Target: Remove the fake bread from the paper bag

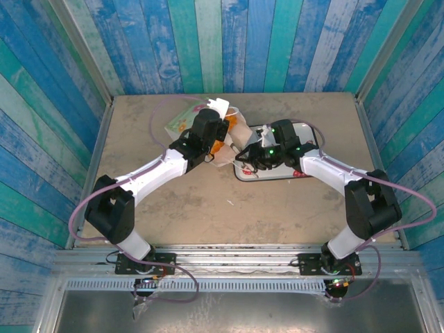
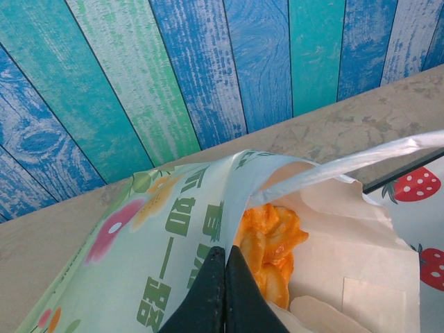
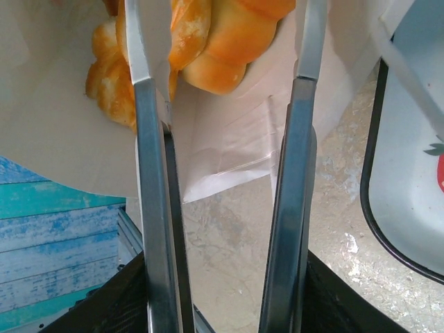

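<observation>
Fingers [image 3: 149,173] of right tool [image 3: 220,76] stand well apart, flanking fake bread [image 3: 229,41] just inside the paper bag [image 2: 173,229] mouth; contact unclear. Bag rim pinched by left tool [image 2: 225,281], fingers together. Bag lies on tabletop [image 1: 277,215], long axis roughly left-right, mouth toward strawberry-print tray [image 3: 409,180].

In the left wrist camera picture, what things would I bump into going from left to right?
The flowery side of the paper bag → the shut left claw → the orange fake bread inside the bag → the strawberry tray.
</observation>
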### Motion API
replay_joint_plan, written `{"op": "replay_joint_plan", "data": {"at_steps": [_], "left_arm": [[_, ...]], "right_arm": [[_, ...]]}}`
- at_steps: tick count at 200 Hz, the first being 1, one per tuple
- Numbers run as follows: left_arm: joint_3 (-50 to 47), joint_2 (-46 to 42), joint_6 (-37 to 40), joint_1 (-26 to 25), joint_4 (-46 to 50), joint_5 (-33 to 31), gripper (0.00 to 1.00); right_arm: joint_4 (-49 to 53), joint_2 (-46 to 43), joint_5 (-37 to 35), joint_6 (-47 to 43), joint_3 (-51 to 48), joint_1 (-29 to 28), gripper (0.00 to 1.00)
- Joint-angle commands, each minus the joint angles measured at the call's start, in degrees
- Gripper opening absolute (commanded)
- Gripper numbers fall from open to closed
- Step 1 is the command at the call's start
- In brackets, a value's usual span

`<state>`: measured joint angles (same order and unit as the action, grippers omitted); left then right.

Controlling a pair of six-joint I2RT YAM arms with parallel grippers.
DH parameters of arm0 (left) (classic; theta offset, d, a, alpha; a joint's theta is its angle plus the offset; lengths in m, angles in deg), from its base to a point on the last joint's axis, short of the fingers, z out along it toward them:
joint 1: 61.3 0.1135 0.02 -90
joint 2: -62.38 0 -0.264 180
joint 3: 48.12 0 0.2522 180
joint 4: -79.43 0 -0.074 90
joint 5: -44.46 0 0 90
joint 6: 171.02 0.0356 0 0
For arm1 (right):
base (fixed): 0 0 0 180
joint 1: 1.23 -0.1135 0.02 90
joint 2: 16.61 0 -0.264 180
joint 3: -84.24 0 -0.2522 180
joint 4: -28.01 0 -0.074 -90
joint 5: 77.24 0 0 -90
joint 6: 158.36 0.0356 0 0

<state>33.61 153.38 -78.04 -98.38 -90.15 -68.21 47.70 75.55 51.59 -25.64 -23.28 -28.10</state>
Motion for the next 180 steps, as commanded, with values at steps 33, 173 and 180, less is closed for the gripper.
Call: {"op": "replay_joint_plan", "data": {"at_steps": [33, 173, 180], "left_arm": [[-0.34, -6.08, -0.96, -0.36, -3.29, -0.35, 0.00], [-1.08, -7.05, -1.80, -0.36, -3.32, -0.52, 0.00], [-1.08, -7.01, -1.75, -0.36, -3.33, -0.60, 0.00]], "right_arm": [[-2.32, -2.22, 0.72, -1.23, 1.56, -0.27, 0.51], [-3.64, 0.70, 1.34, -0.30, 3.50, -1.24, 0.46], [-3.65, 0.60, 1.39, -0.36, 3.59, -1.32, 0.44]]}}
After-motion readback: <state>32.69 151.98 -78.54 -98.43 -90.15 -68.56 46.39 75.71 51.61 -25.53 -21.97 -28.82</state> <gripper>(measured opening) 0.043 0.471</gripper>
